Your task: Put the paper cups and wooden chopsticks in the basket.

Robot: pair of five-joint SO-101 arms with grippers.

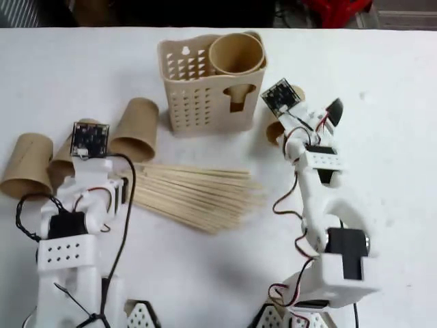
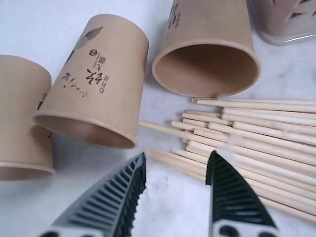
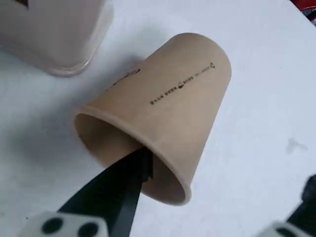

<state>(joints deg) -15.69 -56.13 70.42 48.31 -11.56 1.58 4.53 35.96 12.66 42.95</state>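
The beige slotted basket (image 1: 198, 102) stands at the table's far middle with one paper cup (image 1: 235, 53) upright inside. Three more cups lie on their sides at the left (image 1: 29, 164) (image 1: 136, 128) (image 2: 98, 79) (image 2: 207, 49). A fan of wooden chopsticks (image 1: 191, 191) (image 2: 247, 128) lies in the middle. My left gripper (image 2: 177, 158) (image 1: 121, 193) is open just above the chopsticks' near ends. Right of the basket lies another cup (image 3: 168, 98) (image 1: 274, 131). My right gripper (image 3: 227, 173) is open, with one finger (image 3: 123, 187) inside the cup's mouth and the other outside.
The basket's corner (image 3: 54, 34) stands close beside the right-hand cup. The white table (image 1: 389, 178) has free room to the right and in front of the chopsticks. The arms' bases and cables (image 1: 123, 225) sit along the near edge.
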